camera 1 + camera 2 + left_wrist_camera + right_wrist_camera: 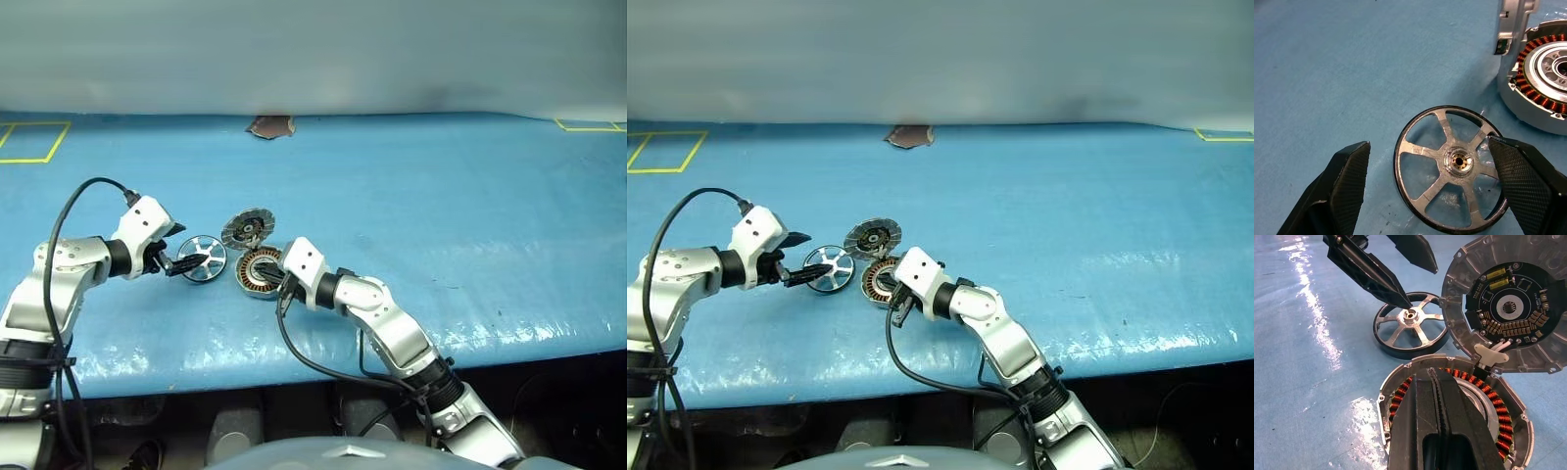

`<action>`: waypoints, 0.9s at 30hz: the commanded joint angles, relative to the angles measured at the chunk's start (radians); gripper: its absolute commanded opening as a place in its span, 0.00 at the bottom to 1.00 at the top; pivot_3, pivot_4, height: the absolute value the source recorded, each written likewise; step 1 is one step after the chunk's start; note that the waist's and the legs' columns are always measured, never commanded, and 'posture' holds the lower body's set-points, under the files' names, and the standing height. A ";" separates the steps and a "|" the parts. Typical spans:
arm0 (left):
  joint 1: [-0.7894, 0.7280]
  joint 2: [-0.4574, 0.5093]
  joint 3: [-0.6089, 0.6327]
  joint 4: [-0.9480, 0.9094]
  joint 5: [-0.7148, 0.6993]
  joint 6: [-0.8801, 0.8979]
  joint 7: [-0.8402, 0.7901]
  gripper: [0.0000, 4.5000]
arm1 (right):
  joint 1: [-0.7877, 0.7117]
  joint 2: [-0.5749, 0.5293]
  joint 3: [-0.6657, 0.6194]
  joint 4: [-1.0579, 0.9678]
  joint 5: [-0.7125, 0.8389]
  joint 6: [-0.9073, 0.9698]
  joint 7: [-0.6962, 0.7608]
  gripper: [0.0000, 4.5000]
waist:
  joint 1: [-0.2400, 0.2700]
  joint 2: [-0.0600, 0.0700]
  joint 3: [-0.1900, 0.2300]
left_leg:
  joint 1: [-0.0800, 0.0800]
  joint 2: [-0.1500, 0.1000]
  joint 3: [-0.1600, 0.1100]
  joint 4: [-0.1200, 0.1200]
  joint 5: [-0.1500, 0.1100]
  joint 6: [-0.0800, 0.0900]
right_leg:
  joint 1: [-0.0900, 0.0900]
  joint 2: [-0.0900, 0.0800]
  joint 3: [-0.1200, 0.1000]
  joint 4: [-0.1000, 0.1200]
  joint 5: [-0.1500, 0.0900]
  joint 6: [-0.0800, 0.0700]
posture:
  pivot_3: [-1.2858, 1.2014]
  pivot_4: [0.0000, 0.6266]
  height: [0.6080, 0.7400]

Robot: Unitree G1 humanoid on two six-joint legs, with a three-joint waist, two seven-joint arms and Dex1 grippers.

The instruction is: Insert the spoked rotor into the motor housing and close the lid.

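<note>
Slanting down, left tool astride spoked rotor.

The shiny silver spoked rotor ring, six spokes meeting at a pale hub, lies flat on the blue worktop, just beside the round silver-grey motor housing with its copper-brown windings. The round grey lid stands swung open at the housing's hinge (inner face showing a dark circuit board with small components).
</note>
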State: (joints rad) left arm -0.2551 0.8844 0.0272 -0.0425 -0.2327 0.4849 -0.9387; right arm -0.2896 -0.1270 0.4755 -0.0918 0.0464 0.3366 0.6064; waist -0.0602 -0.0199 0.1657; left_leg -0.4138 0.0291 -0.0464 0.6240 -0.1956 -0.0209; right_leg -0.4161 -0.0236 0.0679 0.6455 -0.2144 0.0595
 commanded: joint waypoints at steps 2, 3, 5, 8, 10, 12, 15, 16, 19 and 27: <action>-0.062 0.090 -0.042 -0.038 0.102 -0.129 -0.046 0.93 | 0.000 -0.002 -0.006 -0.057 0.008 0.001 0.005 0.00 | 0.000 0.000 0.000 | 0.000 0.000 0.000 0.000 0.000 0.000 | 0.000 0.000 0.000 0.000 0.000 0.000 | 0.52 0.24 1.00; -0.078 0.110 -0.060 -0.040 0.128 -0.155 -0.061 0.93 | 0.000 -0.004 -0.005 -0.060 0.008 0.004 0.006 0.00 | 0.000 0.000 0.000 | 0.000 0.000 0.000 0.000 0.000 0.000 | 0.000 0.000 0.000 0.000 0.000 0.000 | 0.52 0.24 1.00; -0.116 0.137 -0.092 -0.042 0.176 -0.183 -0.075 0.93 | 0.004 -0.009 -0.003 -0.070 0.010 0.013 0.010 0.00 | 0.000 0.000 0.000 | 0.000 0.000 0.000 0.000 0.000 0.000 | 0.000 0.000 0.000 0.000 0.000 0.000 | 0.52 0.24 1.00; -0.158 0.153 -0.135 -0.042 0.234 -0.202 -0.084 0.93 | 0.012 -0.018 0.002 -0.090 0.014 0.033 0.016 0.00 | 0.001 0.000 0.000 | -0.001 0.000 0.000 0.000 0.000 0.000 | 0.000 0.000 0.000 -0.001 0.000 0.000 | 0.52 0.24 1.00; -0.171 0.140 -0.151 -0.053 0.243 -0.183 -0.085 0.93 | 0.018 -0.025 0.007 -0.108 0.018 0.054 0.020 0.00 | 0.001 0.000 0.000 | -0.001 0.000 0.000 0.000 0.000 0.000 | 0.000 0.000 0.000 0.000 0.000 0.000 | 0.52 0.24 1.00; -0.160 0.136 -0.164 -0.080 0.245 -0.159 -0.100 0.93 | 0.026 -0.036 0.011 -0.130 0.019 0.077 0.026 0.00 | 0.000 0.000 0.000 | -0.001 0.000 0.000 0.000 0.000 0.000 | 0.000 0.000 0.000 0.000 0.000 0.000 | 0.52 0.24 1.00; -0.121 0.150 -0.183 -0.112 0.269 -0.154 -0.105 0.93 | 0.037 -0.054 0.013 -0.160 0.021 0.112 0.032 0.00 | -0.002 0.000 0.000 | -0.001 0.000 0.000 0.000 0.000 0.000 | -0.001 0.000 0.000 0.000 0.000 0.000 | 0.52 0.24 1.00; -0.108 0.149 -0.183 -0.125 0.273 -0.149 -0.105 0.93 | 0.040 -0.060 0.013 -0.169 0.022 0.122 0.034 0.00 | -0.002 0.000 0.000 | -0.001 0.000 0.000 0.000 0.000 0.000 | -0.001 0.000 0.000 0.000 0.000 0.000 | 0.52 0.24 1.00; -0.079 0.138 -0.184 -0.150 0.279 -0.137 -0.100 0.93 | 0.046 -0.073 0.014 -0.187 0.026 0.144 0.035 0.00 | -0.001 0.000 0.001 | -0.001 0.000 0.000 0.001 0.000 0.000 | -0.001 0.001 0.000 0.000 0.000 0.000 | 0.52 0.24 1.00; -0.066 0.122 -0.216 -0.123 0.317 -0.145 -0.098 0.93 | 0.038 -0.073 0.015 -0.194 0.028 0.165 0.029 0.00 | 0.002 0.000 0.000 | -0.001 0.000 0.000 0.003 0.000 0.000 | 0.000 0.001 0.000 0.001 0.000 0.000 | 0.52 0.24 1.00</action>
State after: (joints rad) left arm -0.3119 1.0126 -0.1857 -0.1597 0.0702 0.3456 -1.0414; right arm -0.2446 -0.2058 0.4942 -0.2487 0.0612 0.5069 0.6344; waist -0.0584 -0.0203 0.1662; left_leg -0.4150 0.0292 -0.0464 0.6270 -0.1956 -0.0208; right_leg -0.4160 -0.0230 0.0682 0.6463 -0.2142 0.0600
